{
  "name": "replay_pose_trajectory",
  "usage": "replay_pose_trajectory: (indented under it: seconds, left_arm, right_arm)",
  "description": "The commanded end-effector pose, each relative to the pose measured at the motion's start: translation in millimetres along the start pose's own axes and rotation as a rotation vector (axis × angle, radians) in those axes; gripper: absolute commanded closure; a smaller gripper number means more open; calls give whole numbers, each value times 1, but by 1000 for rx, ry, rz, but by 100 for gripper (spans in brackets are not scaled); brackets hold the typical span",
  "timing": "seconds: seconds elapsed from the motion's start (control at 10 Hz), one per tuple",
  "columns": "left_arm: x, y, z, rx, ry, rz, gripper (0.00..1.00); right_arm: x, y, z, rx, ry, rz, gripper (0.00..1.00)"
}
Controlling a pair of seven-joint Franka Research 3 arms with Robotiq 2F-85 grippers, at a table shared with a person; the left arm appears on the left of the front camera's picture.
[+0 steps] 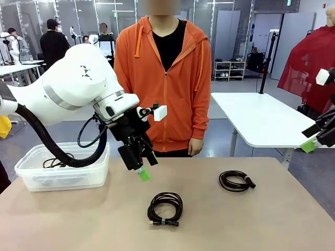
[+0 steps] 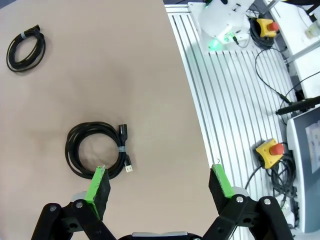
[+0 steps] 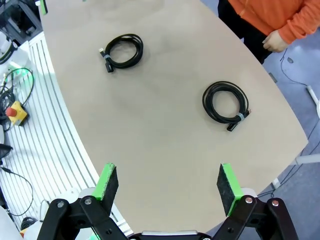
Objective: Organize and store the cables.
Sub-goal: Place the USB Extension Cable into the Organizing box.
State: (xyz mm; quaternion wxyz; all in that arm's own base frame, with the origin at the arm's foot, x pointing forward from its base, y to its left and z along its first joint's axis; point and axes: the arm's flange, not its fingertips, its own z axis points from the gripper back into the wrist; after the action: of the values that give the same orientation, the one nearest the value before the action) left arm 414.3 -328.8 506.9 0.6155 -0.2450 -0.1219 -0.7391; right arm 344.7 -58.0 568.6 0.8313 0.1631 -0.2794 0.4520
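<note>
left claw point(image 2: 159, 175): wide open, holding nothing. I hover well above the table point(image 1: 73, 219) with the near coil in view below.
right claw point(image 3: 166, 175): wide open, holding nothing. It's held high off the right side, looking down across the table.
near coil point(image 1: 165, 208): lies loose close to my edge, banded, with its plug end out. Not stored.
far coil point(image 1: 236, 181): right of centre, well apart from the near one. Not stored.
bin point(image 1: 63, 180): clear tub at far left. There's thin black cord inside, partly hidden by my arm hose, so I judge at least one cable is stored.
progress: two coils left; my guess is about midway.
room: bare top all round both coils, so I can come straight down on either.
edges: the bin sits by the left edge.
person point(image 1: 167, 78): stands at the far edge, hands off the table.
</note>
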Motion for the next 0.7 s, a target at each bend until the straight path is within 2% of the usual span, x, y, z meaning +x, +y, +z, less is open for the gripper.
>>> replay_pose_trajectory:
  seconds: [0.0, 0.2, 0.6]
  left_arm:
    - [0, 0, -1, -3, 0, 1, 0]
    - [15, 1, -20, 65, 216, 49, 0]
    - [28, -7, -27, 98, 281, 68, 0]
  right_arm:
    - [1, 1, 1, -6, -4, -5, 0]
    - [1, 1, 1, -6, -4, -5, 0]
    - [1, 1, 1, -6, -4, -5, 0]
